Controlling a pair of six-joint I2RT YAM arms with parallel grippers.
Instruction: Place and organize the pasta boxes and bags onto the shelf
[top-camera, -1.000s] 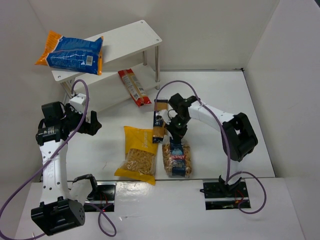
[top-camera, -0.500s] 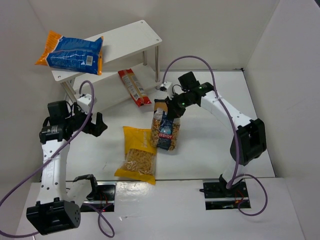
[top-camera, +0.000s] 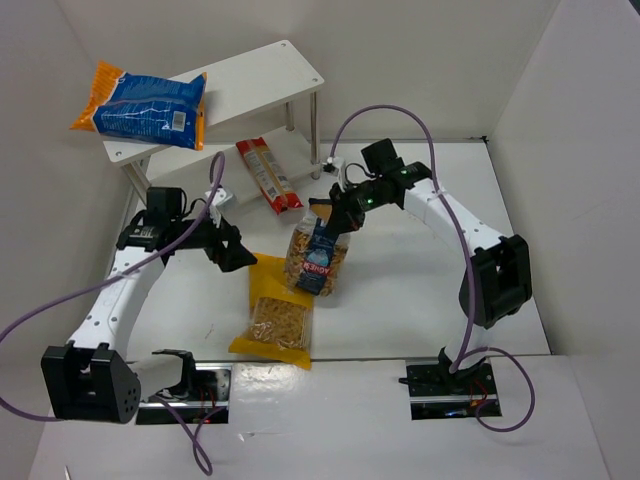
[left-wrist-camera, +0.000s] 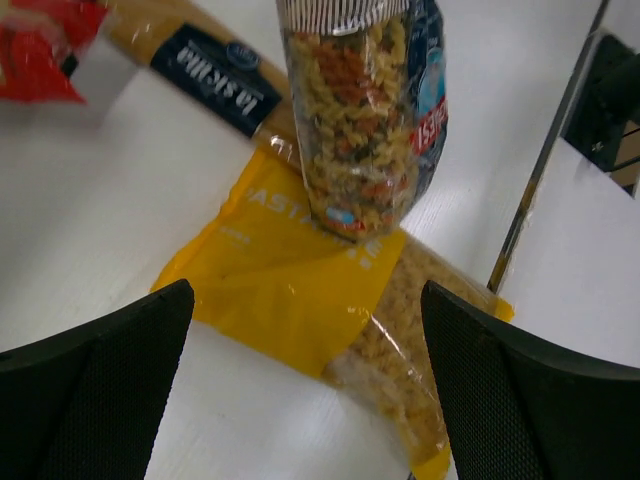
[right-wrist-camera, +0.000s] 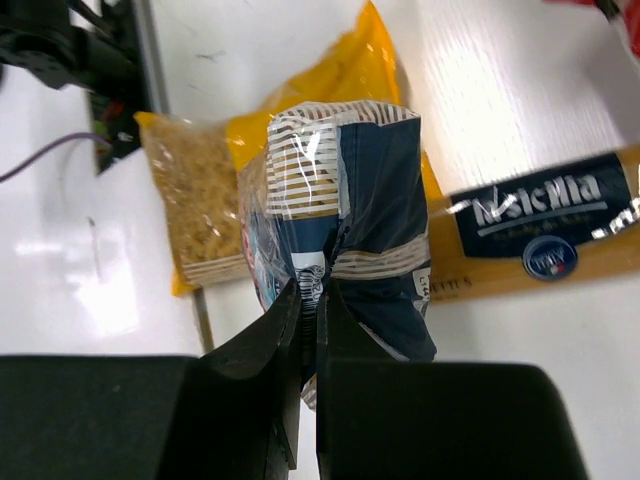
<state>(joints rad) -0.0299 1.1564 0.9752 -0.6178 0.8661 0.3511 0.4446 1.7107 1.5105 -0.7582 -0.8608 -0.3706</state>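
Pinching the clear bag (top-camera: 315, 262) by its top seam so it hangs upright over the yellow bag (top-camera: 278, 318), the right gripper (top-camera: 330, 213) looks set to pass it to the left one, while the left gripper (top-camera: 233, 252) hovers spread above that yellow bag.

The shelf's (top-camera: 265, 75) top board is lying bare on its right half, while the orange bag (top-camera: 145, 100) is filling its left end. The red packet (top-camera: 268, 173) is taking up part of the lower tier. The hanging clear bag (top-camera: 316, 258) is crowding your left pincer (top-camera: 240, 258) above the yellow bag (top-camera: 278, 312). The worktop's (top-camera: 420, 300) right side is lying open to you.
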